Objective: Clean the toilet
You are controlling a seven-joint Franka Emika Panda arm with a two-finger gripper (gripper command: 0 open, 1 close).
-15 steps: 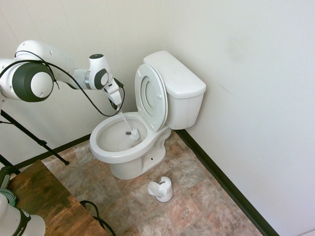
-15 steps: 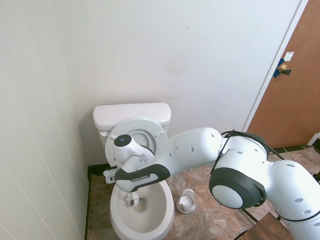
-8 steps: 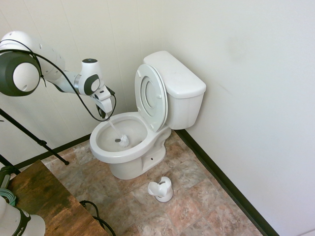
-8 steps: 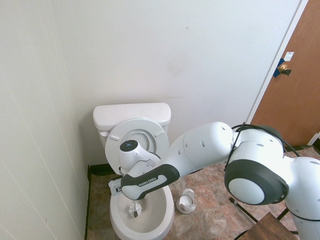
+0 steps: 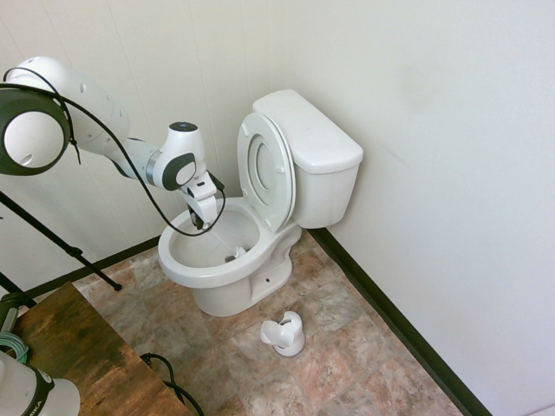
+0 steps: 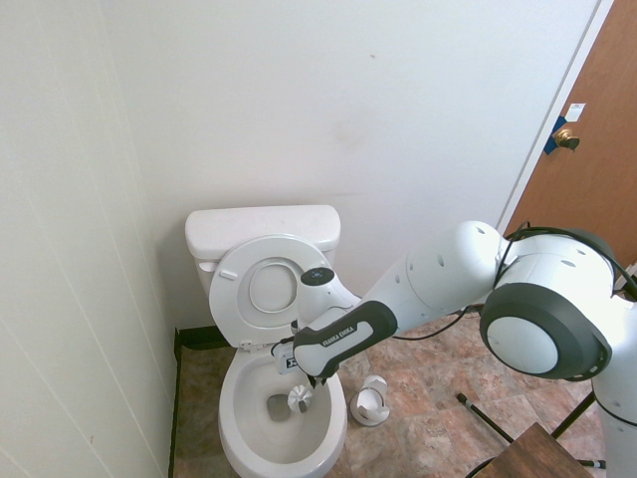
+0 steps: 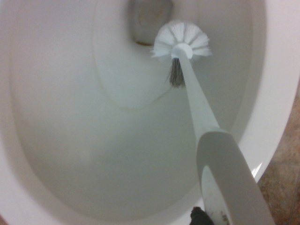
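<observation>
The white arm (image 5: pixel 95 113) reaches in from the left, and its gripper (image 5: pixel 201 218) hangs over the far side of the bowl, fingers clamped on the handle of a white toilet brush (image 7: pixel 182 40). The bristle head sits low in the bowl beside the drain. The toilet (image 5: pixel 299 186) stands in the far corner against the wall, seat and lid tipped up against the tank. To the right, on the tiled floor (image 5: pixel 347 347), the small white brush holder (image 5: pixel 284 334) sits near the pedestal.
</observation>
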